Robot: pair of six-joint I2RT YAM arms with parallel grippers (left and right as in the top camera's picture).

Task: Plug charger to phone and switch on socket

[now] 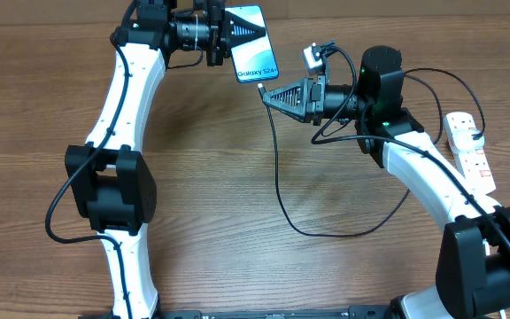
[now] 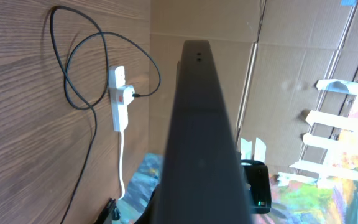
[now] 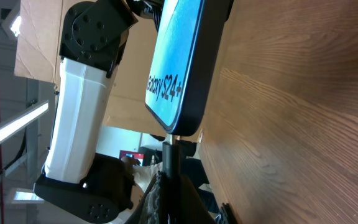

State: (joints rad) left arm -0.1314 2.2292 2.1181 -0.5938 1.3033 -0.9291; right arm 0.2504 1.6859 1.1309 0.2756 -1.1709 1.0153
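The phone [image 1: 255,42], black-edged with a light blue screen reading "Galaxy S24+", is held above the table at the top centre by my left gripper [image 1: 222,35], which is shut on it. In the left wrist view its dark edge [image 2: 201,137] fills the middle. My right gripper [image 1: 270,94] is shut on the charger's connector end [image 3: 170,155], whose tip touches the phone's bottom edge [image 3: 182,127]. The thin black charger cable [image 1: 277,168] loops across the table to the white socket [image 1: 467,146] at the right edge. The socket also shows in the left wrist view [image 2: 120,99].
A small camera sits on the right arm's wrist. Both arms [image 1: 113,177] stand at the table's sides. Cardboard walls [image 2: 291,56] stand behind the table.
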